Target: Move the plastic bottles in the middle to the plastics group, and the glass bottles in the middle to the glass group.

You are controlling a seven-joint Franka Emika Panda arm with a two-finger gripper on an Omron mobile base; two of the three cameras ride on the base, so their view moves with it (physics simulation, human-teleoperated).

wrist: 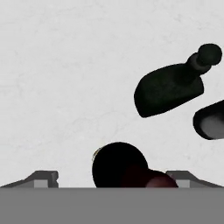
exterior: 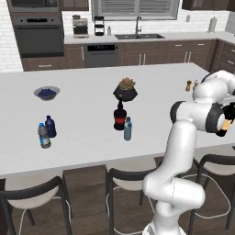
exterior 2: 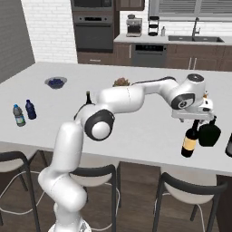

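White counter (exterior 2: 136,136), wine bottle (exterior 2: 190,141) upright below open gripper (exterior 2: 199,118)

The wine bottle (exterior 2: 190,141) stood directly beneath the pincer (exterior 2: 198,120) (between its fingers), a glass-group bottle (exterior 2: 209,134) just beside it, the plastics group (exterior 2: 24,112) far off.

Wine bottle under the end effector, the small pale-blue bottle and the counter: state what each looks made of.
Wine bottle: probably glass, dark and glossy, with a tan paper-like label.
Small pale-blue bottle: likely plastic, translucent, with a blue cap.
Counter: white stone-like slab, smooth and matte, faintly mottled in the hand view.
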